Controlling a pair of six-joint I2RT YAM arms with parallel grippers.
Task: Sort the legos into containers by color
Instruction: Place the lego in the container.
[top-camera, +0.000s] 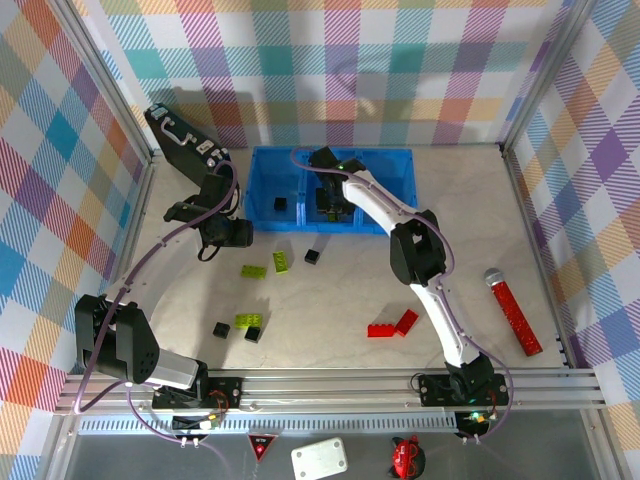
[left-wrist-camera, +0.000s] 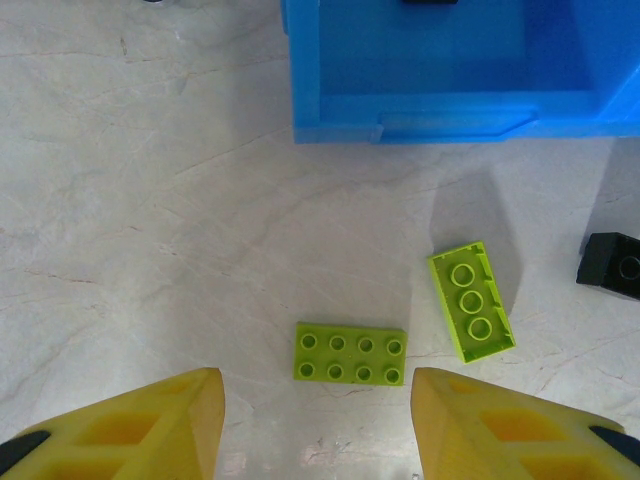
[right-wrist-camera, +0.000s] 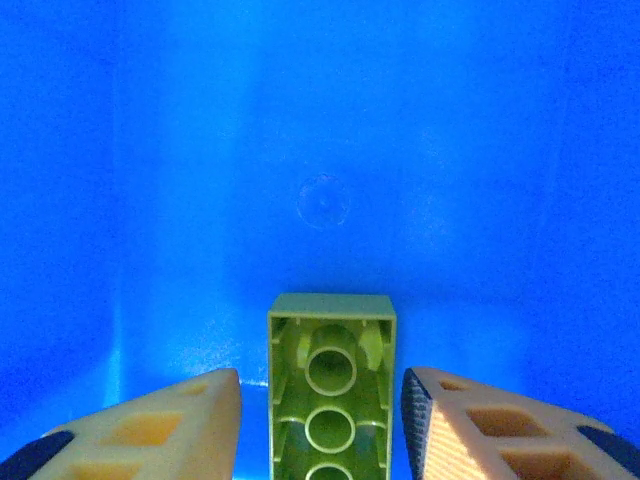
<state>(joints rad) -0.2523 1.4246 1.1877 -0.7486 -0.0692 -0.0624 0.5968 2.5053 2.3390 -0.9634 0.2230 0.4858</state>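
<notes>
A pale marbled table stands inside bright checked walls. On it lie 3 lime green plastic bricks, 3 black bricks and 2 red bricks. The blue plastic tray has 3 boxes, and its left box holds 1 black brick. The left gripper is spread, holding nothing. The right gripper is spread in the middle box, with a lime brick loose between its fingers.

Marbled table, blue tray, green legos, black legos, red legos, black case

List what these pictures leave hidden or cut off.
- Top view: the right arm covers the middle compartment of the blue tray.
- Right wrist view: the green brick runs off the bottom edge.
- Left wrist view: the black brick is cut by the right edge.
</notes>
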